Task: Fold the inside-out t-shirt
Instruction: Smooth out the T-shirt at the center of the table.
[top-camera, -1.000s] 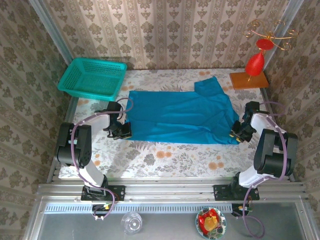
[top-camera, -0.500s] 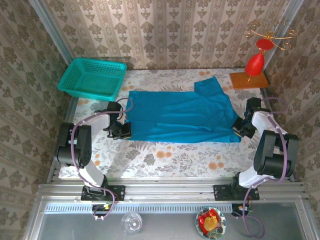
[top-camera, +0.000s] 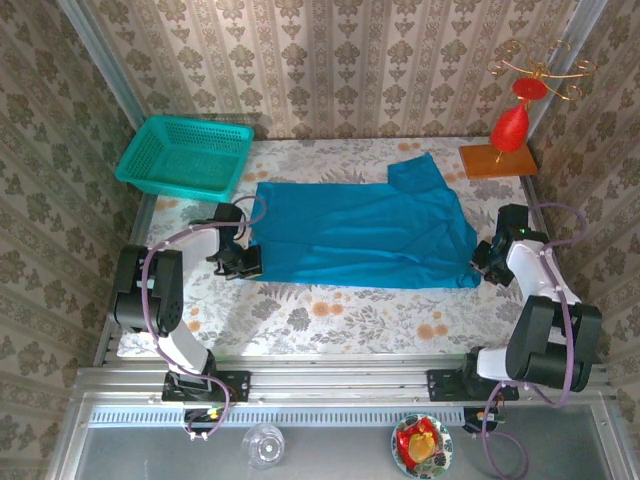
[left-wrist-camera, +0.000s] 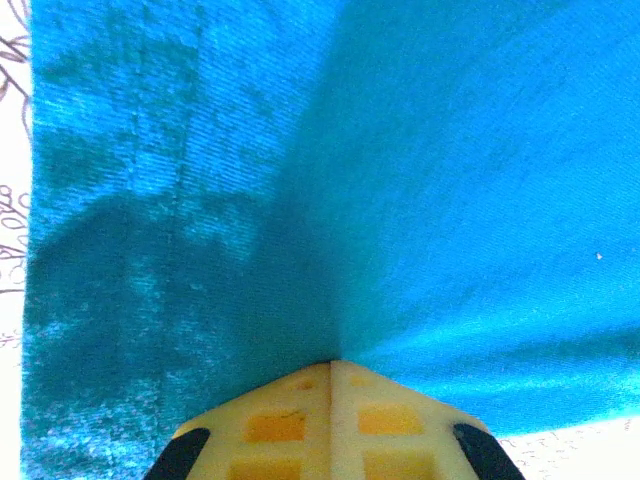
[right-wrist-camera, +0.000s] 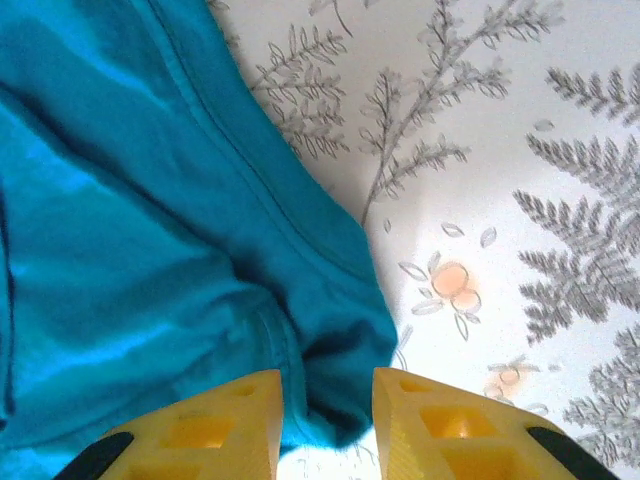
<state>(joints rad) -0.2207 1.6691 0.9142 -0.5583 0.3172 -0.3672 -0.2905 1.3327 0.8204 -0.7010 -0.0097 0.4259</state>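
As you look down from above, the floral-patterned table (top-camera: 330, 320) carries the inside-out t-shirt (top-camera: 360, 235), which is spread flat between your 2 pincers. 1 sleeve sticks out on the shirt's far side, toward the end where the right pincer (top-camera: 483, 262) is. The teal basket (top-camera: 185, 155) sits well beyond the left pincer (top-camera: 243, 262), at the far left corner and apart from the shirt. Your left pincer is pressed together on the shirt's left edge. In its wrist view the 2 yellow fingers (left-wrist-camera: 280, 425) meet, with blue fabric drawn up into a crease right at their tips. Your right pincer sits at the shirt's near right corner with its fingers spread. In its wrist view the hemmed corner lies bunched in the gap between them, and bare table shows just to the right of that corner.
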